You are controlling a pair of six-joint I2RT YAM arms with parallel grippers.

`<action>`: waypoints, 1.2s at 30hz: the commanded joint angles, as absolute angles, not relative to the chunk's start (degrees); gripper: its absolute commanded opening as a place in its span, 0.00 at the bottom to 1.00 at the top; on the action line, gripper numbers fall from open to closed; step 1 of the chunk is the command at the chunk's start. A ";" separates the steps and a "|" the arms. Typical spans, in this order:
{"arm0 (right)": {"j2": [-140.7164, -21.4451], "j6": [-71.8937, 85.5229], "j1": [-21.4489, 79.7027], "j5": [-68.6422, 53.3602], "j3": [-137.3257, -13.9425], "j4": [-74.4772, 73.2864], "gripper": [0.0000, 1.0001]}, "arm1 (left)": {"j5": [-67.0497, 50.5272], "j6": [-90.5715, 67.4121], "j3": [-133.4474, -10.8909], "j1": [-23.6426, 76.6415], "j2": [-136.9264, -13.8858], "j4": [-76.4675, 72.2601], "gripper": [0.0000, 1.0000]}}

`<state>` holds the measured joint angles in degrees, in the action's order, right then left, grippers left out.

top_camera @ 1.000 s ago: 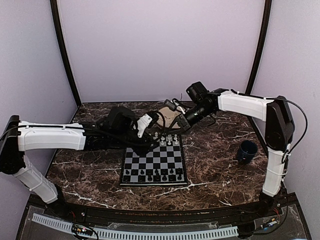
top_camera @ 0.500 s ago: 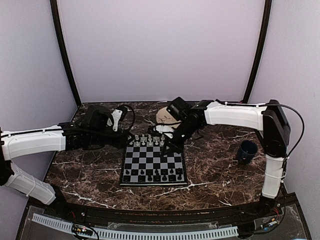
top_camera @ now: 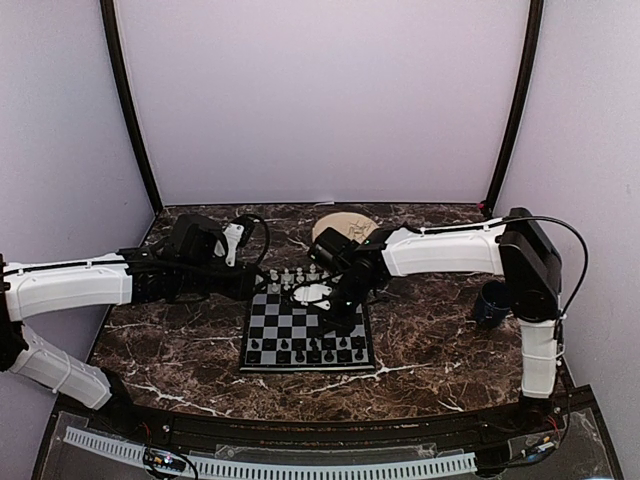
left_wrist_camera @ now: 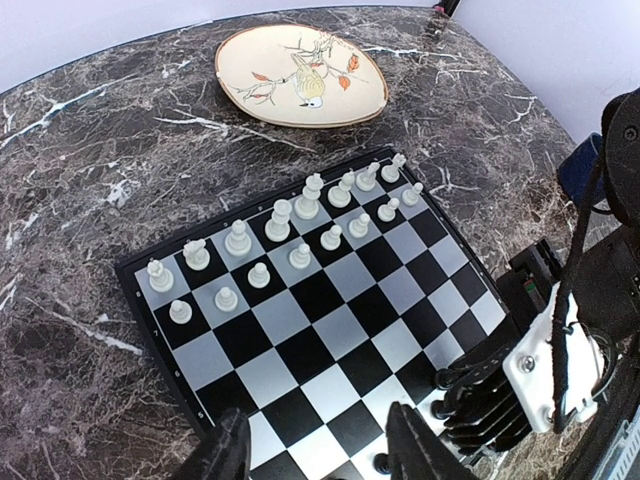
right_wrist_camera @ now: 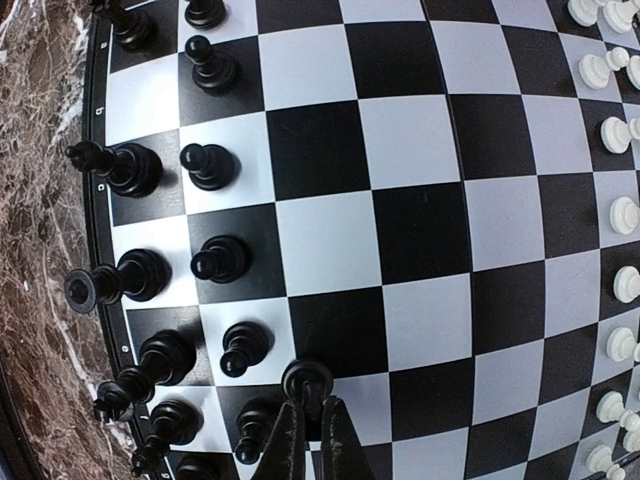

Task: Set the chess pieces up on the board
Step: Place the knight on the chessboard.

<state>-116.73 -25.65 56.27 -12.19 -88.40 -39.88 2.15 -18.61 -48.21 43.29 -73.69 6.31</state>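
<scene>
– Black-and-silver board (top_camera: 290, 325) from above: what over it?
– Right gripper (top_camera: 343, 312) low over the board's right half, close to the black pieces (top_camera: 310, 350) along the near edge. Left gripper (top_camera: 258, 286) off the board's far-left corner. White pieces (top_camera: 300, 276) ranked along the far edge.
– From the left wrist?
– Fingers (left_wrist_camera: 225, 452) half open, nothing between them, hanging over one edge of the board. No part in the step, by the look of it.
– And the right wrist?
– Fingertips (right_wrist_camera: 288, 438) drawn narrow onto a black pawn (right_wrist_camera: 307, 378), pinched below the head. Held just inward of the black pawn row, toward the board's middle. Base seated on a square or a shade above it: cannot tell, hidden under the pawn's own head.
– Attitude of the pawn?
– Upright. Long axis vertical, head toward the camera, seen almost end-on.
– Doing the step well, then?
– At a guess: keep that axis plumb, centre over the intended pawn-row square, lower straight until seated flat. Part the tips only slightly, sparing the close neighbours on either side. Lift straight up before any sideways travel.
</scene>
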 commanded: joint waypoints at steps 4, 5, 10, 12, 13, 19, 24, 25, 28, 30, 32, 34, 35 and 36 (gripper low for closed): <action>-118.65 -25.54 56.51 -9.98 -91.19 -39.13 0.04 | 0.50 -19.34 -46.25 43.07 -72.65 4.56 0.49; -118.84 -25.34 56.47 -9.95 -91.35 -39.25 0.06 | 0.40 -19.34 -46.19 43.07 -72.80 4.49 0.49; -119.08 -24.67 56.43 -9.80 -92.86 -40.49 0.21 | -0.74 -18.17 -46.80 43.07 -73.74 5.02 0.49; -118.13 -24.85 56.43 -9.99 -93.21 -41.15 0.25 | -1.05 -17.06 -47.72 43.08 -74.19 6.29 0.49; -117.37 -24.95 56.35 -9.90 -93.19 -41.33 0.27 | -1.12 -16.47 -48.21 43.07 -74.40 6.98 0.49; -112.96 -24.79 54.16 -12.83 -93.21 -42.79 0.30 | -5.27 -11.78 -51.50 43.07 -76.13 10.93 0.49; -106.91 -25.61 50.17 -15.14 -89.21 -43.10 0.31 | -16.71 -6.23 -56.39 43.87 -80.96 15.85 0.46; -105.42 -25.55 49.18 -15.23 -88.00 -42.96 0.31 | -17.34 -5.52 -57.75 44.69 -82.12 17.22 0.46; -100.80 -25.07 45.43 -17.28 -83.93 -41.31 0.32 | -15.59 -3.44 -61.67 47.56 -85.98 20.44 0.45; -96.95 -24.58 42.67 -18.70 -80.22 -38.80 0.34 | -14.93 -2.02 -64.49 48.70 -88.77 22.81 0.44; -94.08 -24.12 39.91 -19.73 -76.30 -36.42 0.35 | -14.07 -0.39 -67.29 49.67 -91.43 25.19 0.43; -91.90 -24.02 37.31 -20.30 -73.63 -34.47 0.36 | -12.99 0.72 -69.64 50.36 -93.84 27.61 0.42; -89.46 -23.92 36.21 -20.49 -72.53 -33.58 0.37 | -12.67 1.05 -70.68 50.48 -94.89 28.48 0.42; -87.94 -23.83 34.79 -20.48 -71.71 -32.90 0.37 | -12.08 1.13 -71.53 50.53 -95.91 29.34 0.42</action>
